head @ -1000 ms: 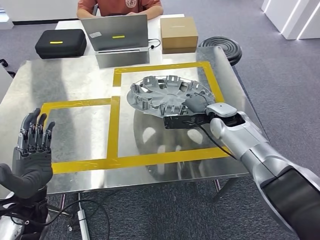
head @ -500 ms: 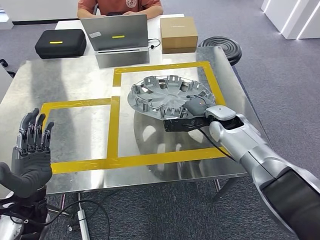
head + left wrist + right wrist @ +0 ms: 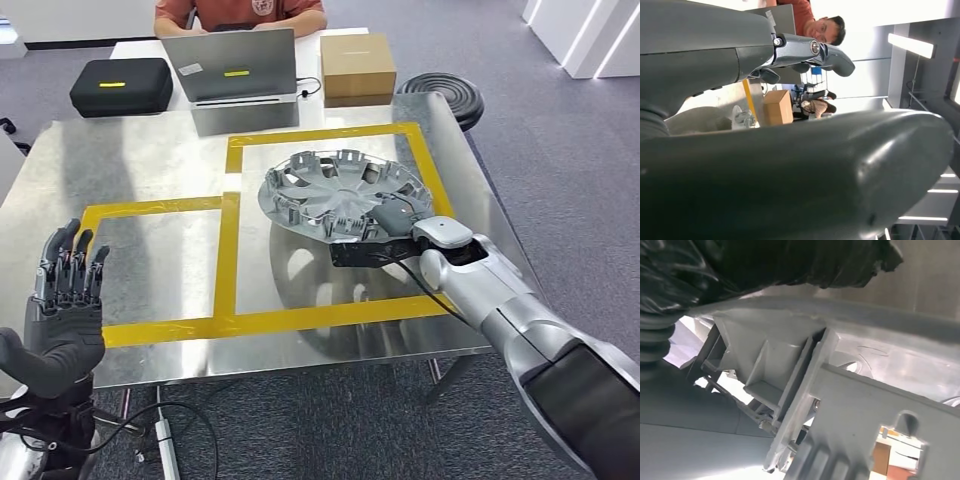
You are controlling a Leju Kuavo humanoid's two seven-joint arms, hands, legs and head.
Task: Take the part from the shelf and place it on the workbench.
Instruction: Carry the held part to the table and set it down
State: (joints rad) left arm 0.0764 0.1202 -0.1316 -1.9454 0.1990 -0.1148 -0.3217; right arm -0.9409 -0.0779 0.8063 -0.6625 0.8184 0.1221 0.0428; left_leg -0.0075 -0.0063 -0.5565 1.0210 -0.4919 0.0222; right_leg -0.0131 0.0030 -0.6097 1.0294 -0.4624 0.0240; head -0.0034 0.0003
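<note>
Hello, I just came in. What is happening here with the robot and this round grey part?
The robot's right hand holds a grey wheel cover by its near edge, over the larger yellow-taped square on the metal workbench. The cover looks tilted, and its reflection shows on the metal below, so it does not seem fully set down yet. The left hand is raised beside the bench, fingers apart and holding nothing. A person sits at the table beyond, behind a laptop.

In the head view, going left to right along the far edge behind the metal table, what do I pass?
Black case → open laptop → cardboard box → black ribbed disc.
</note>
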